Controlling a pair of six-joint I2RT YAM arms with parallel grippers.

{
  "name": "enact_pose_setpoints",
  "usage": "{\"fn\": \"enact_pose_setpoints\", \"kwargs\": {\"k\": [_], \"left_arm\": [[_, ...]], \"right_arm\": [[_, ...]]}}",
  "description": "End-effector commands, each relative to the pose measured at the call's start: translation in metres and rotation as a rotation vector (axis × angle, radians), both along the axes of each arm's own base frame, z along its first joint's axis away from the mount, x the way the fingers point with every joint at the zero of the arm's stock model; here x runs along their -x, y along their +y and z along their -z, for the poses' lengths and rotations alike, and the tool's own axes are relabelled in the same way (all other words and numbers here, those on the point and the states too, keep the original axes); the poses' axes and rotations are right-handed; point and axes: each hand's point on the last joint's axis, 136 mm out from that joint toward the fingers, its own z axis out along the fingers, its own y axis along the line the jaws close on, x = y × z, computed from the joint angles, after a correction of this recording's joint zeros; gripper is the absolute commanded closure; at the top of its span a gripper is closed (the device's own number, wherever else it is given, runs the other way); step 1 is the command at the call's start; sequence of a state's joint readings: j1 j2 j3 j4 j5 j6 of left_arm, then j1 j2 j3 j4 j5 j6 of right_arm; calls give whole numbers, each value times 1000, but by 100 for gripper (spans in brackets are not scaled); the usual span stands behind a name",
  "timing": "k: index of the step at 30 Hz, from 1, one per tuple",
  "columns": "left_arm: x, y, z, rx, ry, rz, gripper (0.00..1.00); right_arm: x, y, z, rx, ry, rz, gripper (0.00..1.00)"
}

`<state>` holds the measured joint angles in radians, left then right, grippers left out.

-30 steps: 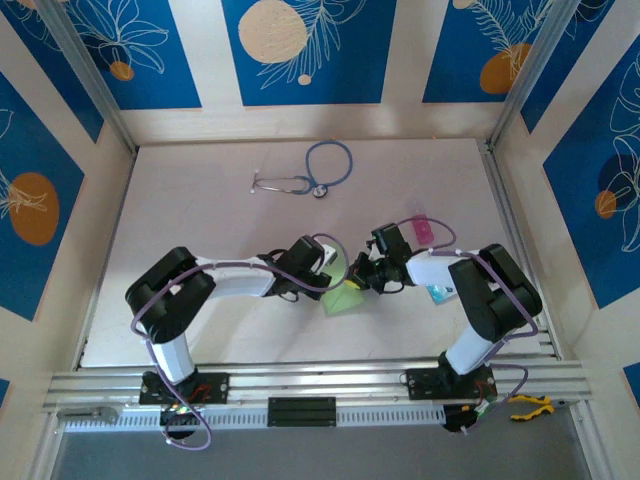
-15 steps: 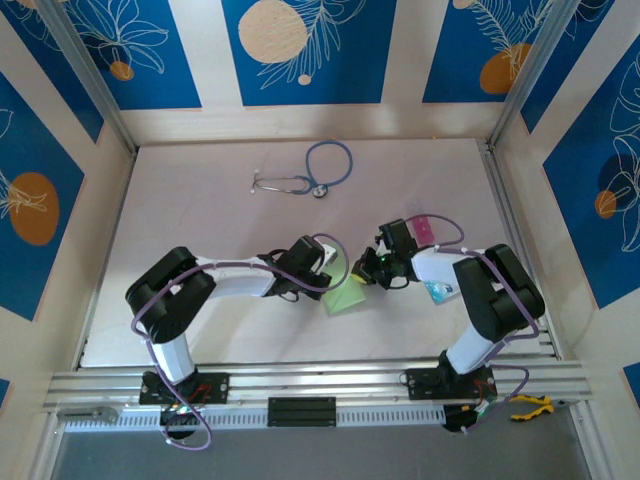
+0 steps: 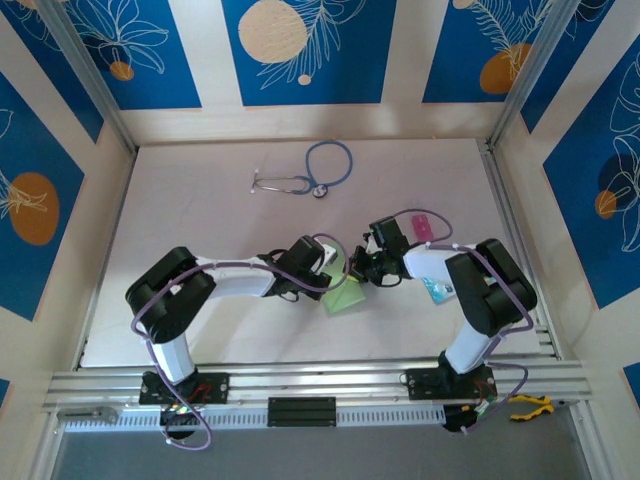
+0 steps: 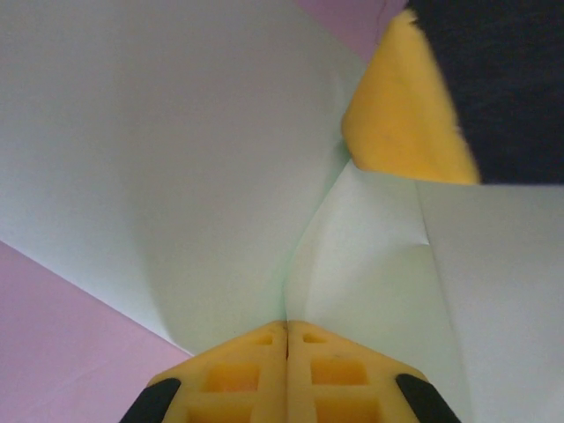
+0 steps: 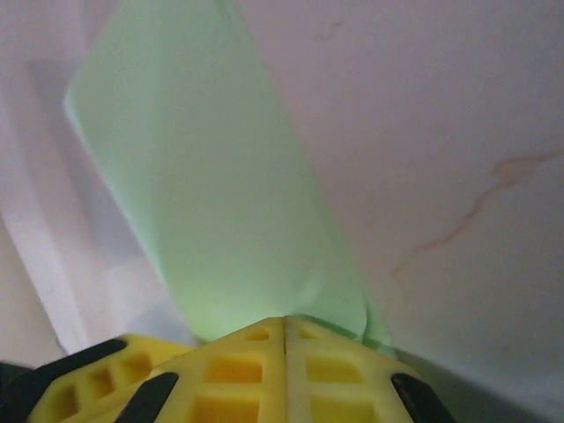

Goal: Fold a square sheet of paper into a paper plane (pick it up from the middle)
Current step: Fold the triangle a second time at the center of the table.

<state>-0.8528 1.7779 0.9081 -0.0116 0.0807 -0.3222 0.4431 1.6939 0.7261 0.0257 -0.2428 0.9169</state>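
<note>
The thin, pale green square sheet of paper (image 3: 345, 296) is partly lifted off the pale pink table (image 3: 200, 230), one portion lying flat and another drawn up between the two arms. The left wrist view shows it (image 4: 176, 159) bowed, with a soft ridge running up from the pinch, so it is not yet a sharp crease. It has no narrow dart outline, so I judge this an early fold, still being formed.

At the sheet's raised part, the left gripper (image 3: 336, 272) has its yellow jaws pressed together on the paper, which comes straight out of the seam (image 4: 286, 328). Just to the right of the sheet, the right gripper (image 3: 362, 270) is shut but holds no paper, its closed tips pressing along the sheet's fold.

The next move seems to call for the left gripper holding the sheet still while the right's closed tips go on pressing the fold, without pulling at it, since paper this thin would tear or slip.

Right of the sheet lie a small pink block (image 3: 423, 226) and a teal-and-white packet (image 3: 437, 291). Well beyond the sheet, towards the back wall, lies a blue-tubed stethoscope (image 3: 312, 172).
</note>
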Motion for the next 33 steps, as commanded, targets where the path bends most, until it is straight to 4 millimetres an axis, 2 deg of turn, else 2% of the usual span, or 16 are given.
{"fn": "enact_pose_setpoints", "kwargs": {"k": [1, 15, 19, 24, 26, 33], "left_arm": [[11, 19, 24, -85, 62, 12, 100], [13, 20, 28, -94, 70, 15, 100], [14, 19, 27, -88, 69, 32, 100], [18, 16, 25, -73, 66, 79, 100], [20, 14, 23, -65, 62, 104, 100], [31, 12, 21, -50, 72, 182, 100]], "right_arm": [[2, -16, 18, 90, 40, 20, 99], [-14, -36, 11, 46, 12, 149, 98], [-14, -31, -8, 36, -45, 113, 98], [-2, -28, -33, 16, -108, 82, 98], [8, -24, -38, 0, -109, 55, 98], [36, -3, -34, -45, -66, -51, 98]]}}
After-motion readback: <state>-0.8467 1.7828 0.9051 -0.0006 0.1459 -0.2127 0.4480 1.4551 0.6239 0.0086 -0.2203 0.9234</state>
